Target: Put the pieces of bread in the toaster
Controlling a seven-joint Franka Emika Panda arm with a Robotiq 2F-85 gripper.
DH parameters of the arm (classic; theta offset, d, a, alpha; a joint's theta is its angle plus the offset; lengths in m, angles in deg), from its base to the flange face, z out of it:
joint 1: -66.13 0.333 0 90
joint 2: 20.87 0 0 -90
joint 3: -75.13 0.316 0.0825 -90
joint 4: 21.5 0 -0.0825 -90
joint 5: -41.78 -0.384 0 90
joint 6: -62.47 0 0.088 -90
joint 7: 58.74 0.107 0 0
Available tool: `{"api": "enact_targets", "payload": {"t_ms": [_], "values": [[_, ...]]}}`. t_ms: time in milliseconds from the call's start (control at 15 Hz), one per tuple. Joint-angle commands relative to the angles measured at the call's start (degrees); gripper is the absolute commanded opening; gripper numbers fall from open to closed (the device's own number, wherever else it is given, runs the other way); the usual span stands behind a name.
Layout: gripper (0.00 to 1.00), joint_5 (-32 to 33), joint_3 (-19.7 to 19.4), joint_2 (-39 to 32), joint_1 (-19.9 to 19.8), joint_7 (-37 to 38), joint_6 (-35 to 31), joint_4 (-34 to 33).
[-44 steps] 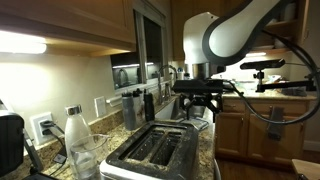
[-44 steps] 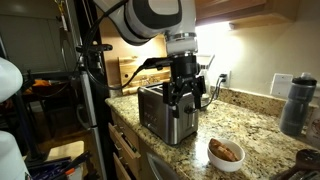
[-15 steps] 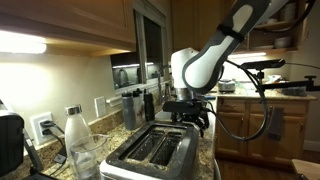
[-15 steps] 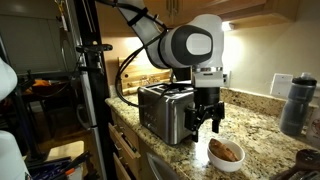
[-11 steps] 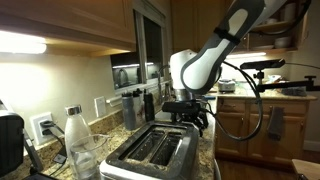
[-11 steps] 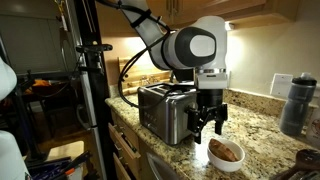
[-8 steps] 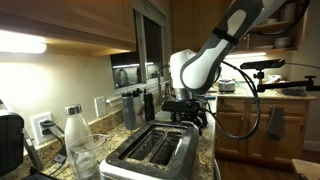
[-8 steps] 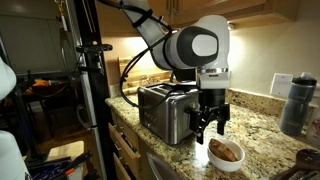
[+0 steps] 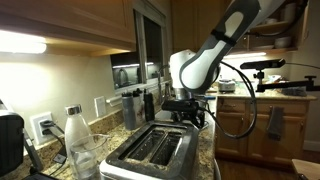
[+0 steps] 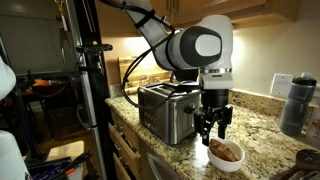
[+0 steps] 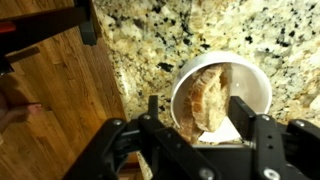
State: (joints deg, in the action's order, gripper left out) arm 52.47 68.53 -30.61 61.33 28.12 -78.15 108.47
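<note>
Two tan-brown pieces of bread [image 11: 208, 100] stand on edge in a small white bowl [image 11: 255, 80] on the granite counter. My gripper [image 11: 195, 108] hangs straight over the bowl with its black fingers on either side of the bread. A gap shows between the left finger and the slices, so the jaws are open. In an exterior view the gripper [image 10: 213, 132] reaches down just above the bowl [image 10: 213, 159], beside the silver toaster [image 10: 165, 112]. The toaster [image 9: 155, 150] has two dark slots on top with nothing in them; behind it, the gripper [image 9: 190, 112] is partly hidden.
A dark bottle [image 10: 295, 103] stands at the back of the counter. Beside the toaster stand a clear bottle [image 9: 75, 135] and a glass [image 9: 87, 155]. A black appliance [image 9: 10, 140] sits at the edge. The counter edge lies close to the bowl, with the wood floor below.
My gripper has moved a little way across and come down over the bread. Its jaws have narrowed a little.
</note>
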Motion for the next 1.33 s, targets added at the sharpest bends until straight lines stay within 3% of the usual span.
{"api": "enact_targets", "payload": {"t_ms": [0, 67, 267, 400, 667, 800, 1000, 1267], "values": [[0.73, 1.48, -1.37, -0.47, 1.56, 2.22, 0.37, -0.94], [0.72, 1.51, -1.38, -0.44, 1.66, 2.28, 0.37, -1.0], [0.46, 1.6, -1.38, -0.59, 1.8, 2.37, 0.32, -1.12], [0.36, 1.57, -1.35, -0.69, 1.85, 2.36, 0.31, -1.22], [0.23, 1.52, -1.3, -0.99, 2.0, 2.21, 0.46, -1.53], [0.22, 1.61, -1.34, -1.07, 2.16, 2.23, 0.51, -1.7], [0.1, 1.65, -1.38, -1.29, 2.41, 2.18, 0.59, -2.03], [0.1, 1.84, -1.47, -1.19, 2.49, 2.22, 0.67, -2.2]]}}
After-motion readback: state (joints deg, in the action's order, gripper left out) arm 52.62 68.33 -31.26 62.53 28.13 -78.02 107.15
